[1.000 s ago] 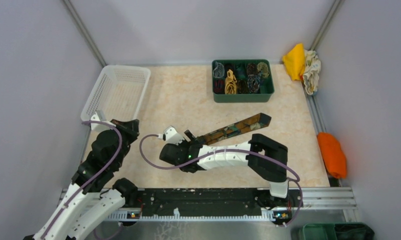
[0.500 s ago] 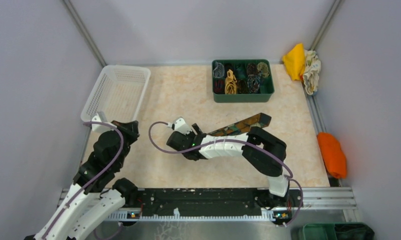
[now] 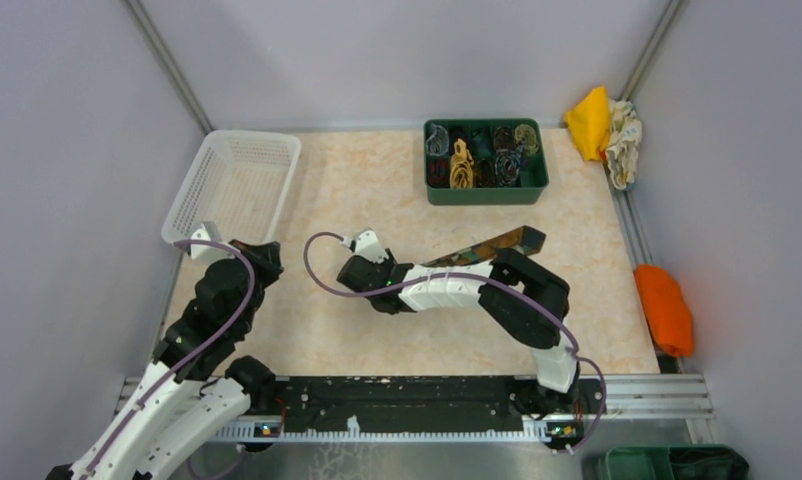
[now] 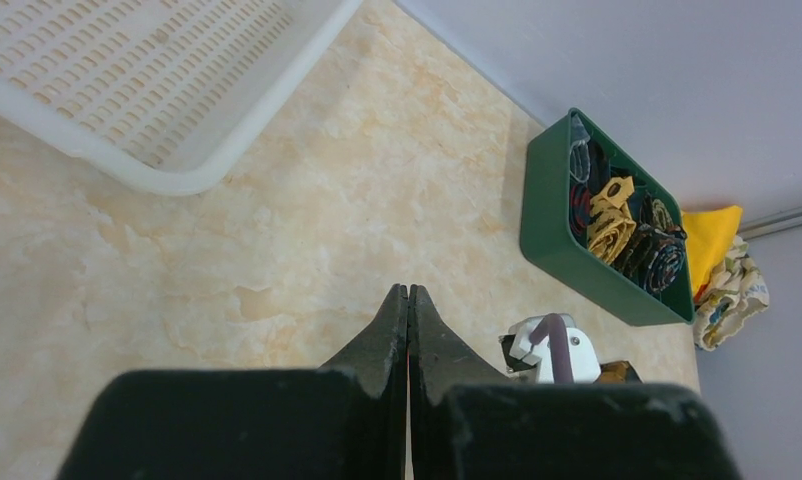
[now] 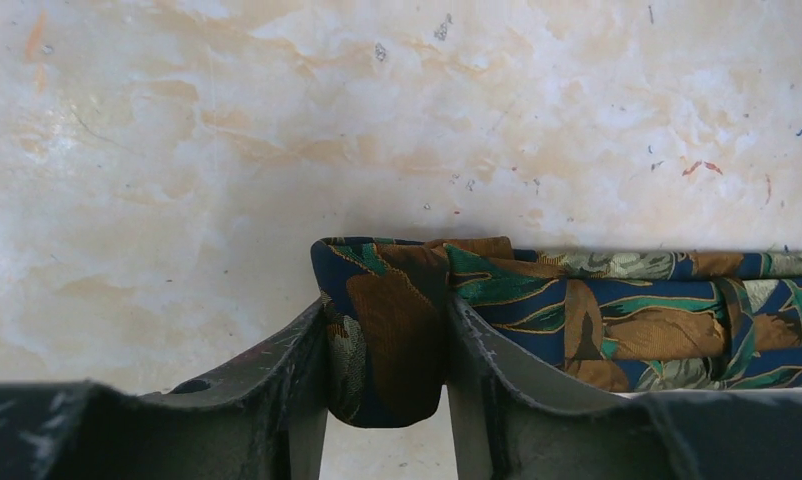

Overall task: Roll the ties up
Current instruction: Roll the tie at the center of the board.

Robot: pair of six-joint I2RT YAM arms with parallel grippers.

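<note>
A dark patterned tie (image 3: 497, 246) with brown, teal and navy blotches lies slantwise on the table, its wide end at the right. My right gripper (image 3: 375, 258) is shut on the tie's rolled end (image 5: 387, 330), which sits folded between the fingers while the rest runs off to the right (image 5: 657, 310). My left gripper (image 4: 408, 292) is shut and empty, held over bare table near the white basket. Several rolled ties (image 3: 485, 155) fill the green bin.
A green bin (image 3: 486, 192) stands at the back centre. A white mesh basket (image 3: 239, 180) is at the back left. Yellow and white cloths (image 3: 605, 125) lie at the back right corner, an orange cloth (image 3: 664, 308) at the right edge.
My right gripper has moved away from the near edge and narrowed around the tie's end. The left arm has shifted slightly.
</note>
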